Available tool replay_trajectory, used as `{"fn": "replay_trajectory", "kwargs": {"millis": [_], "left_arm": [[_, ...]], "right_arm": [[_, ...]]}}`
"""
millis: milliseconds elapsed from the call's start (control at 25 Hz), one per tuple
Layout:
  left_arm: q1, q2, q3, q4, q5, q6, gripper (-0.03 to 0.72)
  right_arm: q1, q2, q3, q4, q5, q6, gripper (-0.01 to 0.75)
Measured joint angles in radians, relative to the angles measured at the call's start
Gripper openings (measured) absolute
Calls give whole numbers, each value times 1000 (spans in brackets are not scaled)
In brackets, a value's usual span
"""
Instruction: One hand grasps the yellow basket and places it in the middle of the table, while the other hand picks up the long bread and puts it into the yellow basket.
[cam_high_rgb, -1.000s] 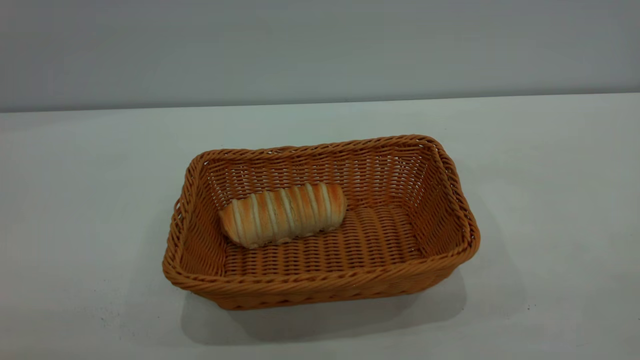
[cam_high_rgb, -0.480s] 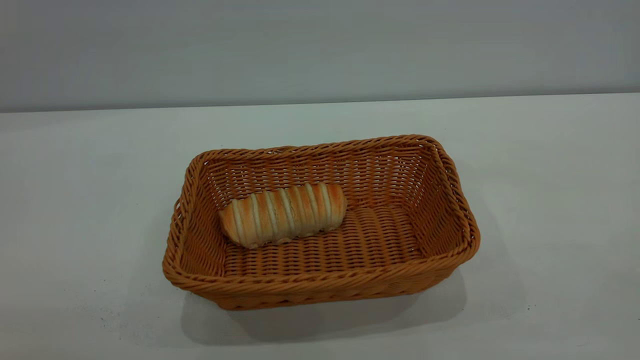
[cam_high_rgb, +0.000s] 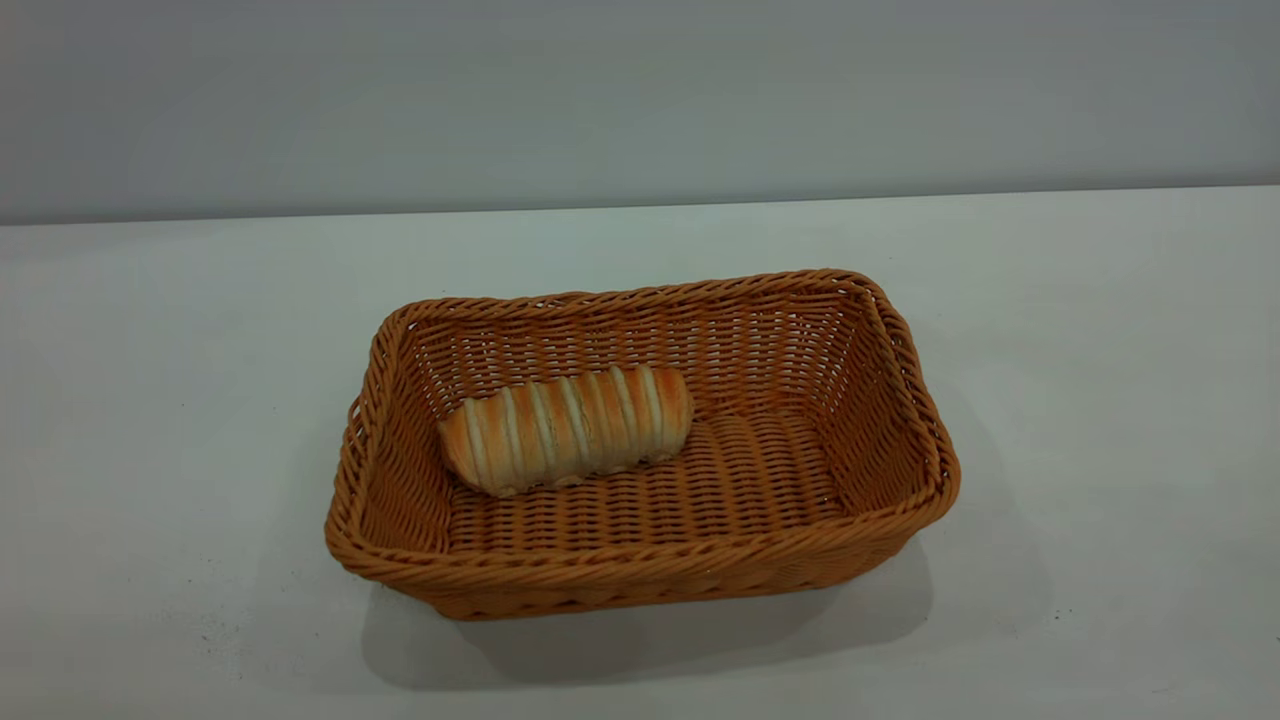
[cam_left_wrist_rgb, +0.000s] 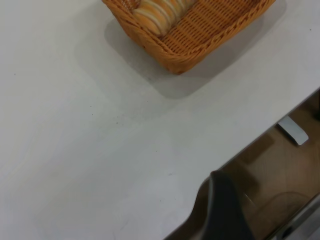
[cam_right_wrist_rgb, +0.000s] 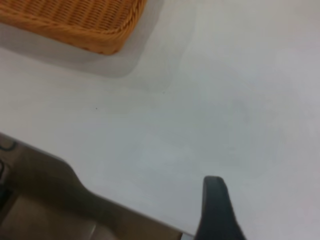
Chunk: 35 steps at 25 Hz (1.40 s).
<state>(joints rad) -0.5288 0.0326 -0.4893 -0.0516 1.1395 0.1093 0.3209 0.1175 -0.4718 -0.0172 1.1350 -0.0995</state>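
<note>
While neither arm shows in the exterior view, each wrist view catches a single dark finger of its own gripper, so whether either is released or clenched cannot be told. The left gripper (cam_left_wrist_rgb: 225, 210) hangs over the table's near edge, well apart from the basket, holding nothing that can be seen. In that view one corner of the basket (cam_left_wrist_rgb: 175, 52) shows, with an end of the bread (cam_left_wrist_rgb: 157, 15) inside it.

On the table (cam_high_rgb: 150, 400) the basket (cam_high_rgb: 640, 580) sits about midway across, long side toward the camera, turned slightly so its right end lies farther back. The bread (cam_high_rgb: 567, 428) lies on the woven floor in the left half, near the back wall, its right end a little higher in the picture than its left.

The right gripper (cam_right_wrist_rgb: 216, 210) is also near the table edge, well apart from the basket corner (cam_right_wrist_rgb: 100, 30).
</note>
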Motion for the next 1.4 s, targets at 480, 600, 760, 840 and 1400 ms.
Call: {"fn": "replay_trajectory", "kwargs": {"millis": [480, 600, 760, 840, 1400], "left_arm": [[0, 0, 0, 0, 0, 0, 526], [0, 0, 0, 0, 0, 0, 526], [79, 0, 0, -1, 0, 0, 526], [165, 0, 0, -1, 0, 0, 526], [426, -55, 0, -1, -1, 1, 526]], "right_arm": [[0, -3, 0, 4, -1, 34, 544], [0, -3, 0, 4, -1, 34, 544], [0, -4, 0, 4, -1, 34, 544], [-11, -7, 0, 5, -1, 34, 544], [-293, -134, 0, 5, 0, 34, 544]]}}
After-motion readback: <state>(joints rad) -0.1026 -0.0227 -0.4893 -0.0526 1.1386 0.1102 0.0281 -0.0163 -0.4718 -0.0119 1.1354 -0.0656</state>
